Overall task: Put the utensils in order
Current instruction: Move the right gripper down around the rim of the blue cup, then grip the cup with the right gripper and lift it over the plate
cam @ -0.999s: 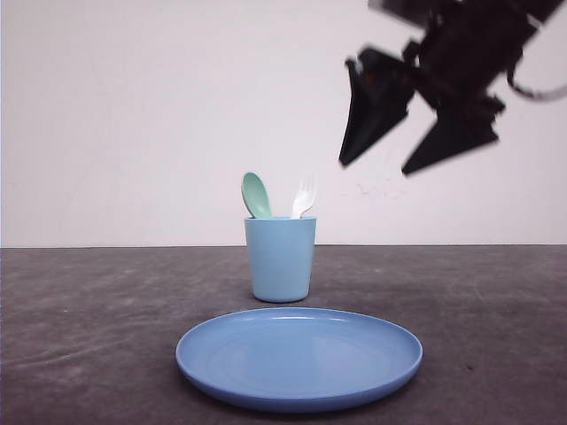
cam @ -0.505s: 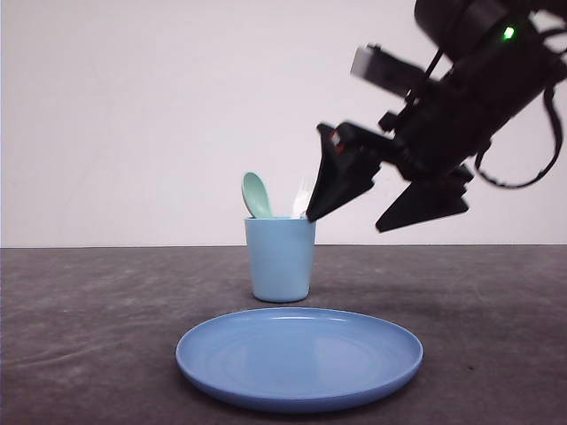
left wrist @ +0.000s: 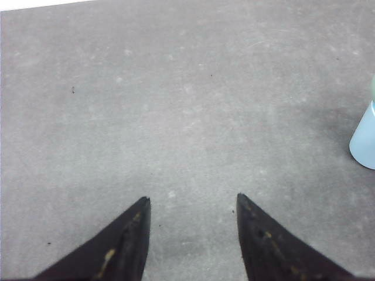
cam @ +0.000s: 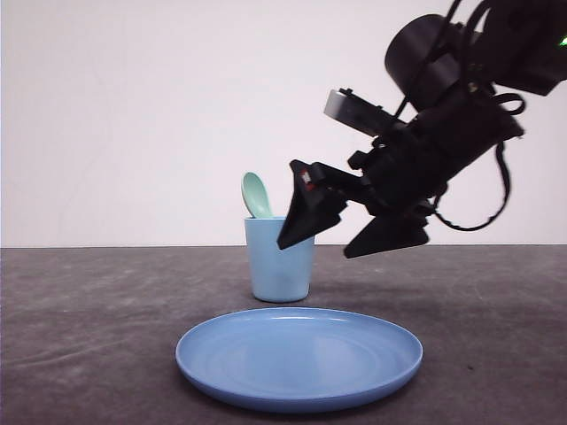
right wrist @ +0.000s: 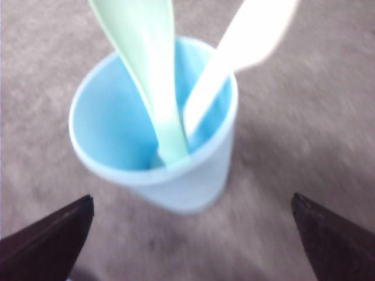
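A light blue cup point(cam: 280, 259) stands upright on the dark grey counter point(cam: 89, 301), just behind a round blue plate point(cam: 299, 357) that lies nearer the camera. The green spoon point(cam: 256, 195) stands in the cup with its bowl up, poking above the rim on the cup's left side. In the right wrist view the spoon point(right wrist: 153, 76) leans against the cup's near wall, and the white fork point(right wrist: 234, 55) stands beside it, handle down in the same cup point(right wrist: 153, 129), its head blurred by motion so the tines cannot be made out.

The right gripper point(cam: 332, 232) reaches down from the upper right, tilted toward the cup. Its fingers are spread wide, holding nothing; in the front view the left finger tip overlaps the cup's rim on the right side, covering the place where the fork stands. From the wrist, the two dark finger tips sit far apart on either side of the cup, clear of it.

The left gripper point(left wrist: 193, 202) hangs over bare counter, its fingers parted and empty, with the edge of the cup point(left wrist: 364, 140) off to one side.

No labels, brand marks or writing can be read on any of these things.
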You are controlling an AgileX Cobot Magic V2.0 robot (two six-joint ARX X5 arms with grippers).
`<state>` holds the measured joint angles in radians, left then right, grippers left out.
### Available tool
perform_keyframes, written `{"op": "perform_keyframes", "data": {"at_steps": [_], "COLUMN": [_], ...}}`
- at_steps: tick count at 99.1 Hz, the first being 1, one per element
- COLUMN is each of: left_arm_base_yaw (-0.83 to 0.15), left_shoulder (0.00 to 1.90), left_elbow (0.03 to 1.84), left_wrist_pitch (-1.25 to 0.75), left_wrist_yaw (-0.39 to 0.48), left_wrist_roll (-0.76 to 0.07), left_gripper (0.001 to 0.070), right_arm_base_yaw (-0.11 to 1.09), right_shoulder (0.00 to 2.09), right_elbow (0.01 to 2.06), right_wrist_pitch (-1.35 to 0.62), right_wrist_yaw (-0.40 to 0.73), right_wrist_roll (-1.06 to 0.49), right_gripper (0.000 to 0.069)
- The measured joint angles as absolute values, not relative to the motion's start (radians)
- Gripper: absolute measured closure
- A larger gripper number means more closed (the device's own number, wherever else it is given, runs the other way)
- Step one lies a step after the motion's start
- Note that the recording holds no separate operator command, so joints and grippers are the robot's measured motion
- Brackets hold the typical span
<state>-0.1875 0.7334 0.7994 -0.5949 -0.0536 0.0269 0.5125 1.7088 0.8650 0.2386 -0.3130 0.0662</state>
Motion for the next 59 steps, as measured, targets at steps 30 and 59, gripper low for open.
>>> {"op": "perform_keyframes", "data": {"at_steps": [30,59], "left_arm_base_yaw": [-0.187,-0.187], "left_shoulder": [0.733,0.733], "left_elbow": [0.799,0.799], "left_wrist_pitch": [-0.595,-0.595], "left_wrist_yaw": [-0.054,-0.054], "left_wrist_roll": [0.027,0.027], "left_gripper": [0.0433,0.0433], "right_arm_base_yaw": [0.540,0.569], "right_shoulder": [1.806,1.866], "right_elbow": [0.975,1.068], "right_wrist_pitch": [0.233,0.220], "right_wrist_yaw": [-0.326,-0.333], "right_wrist_roll": [0.047,0.030], "right_gripper": [0.0010,0.0010]}}
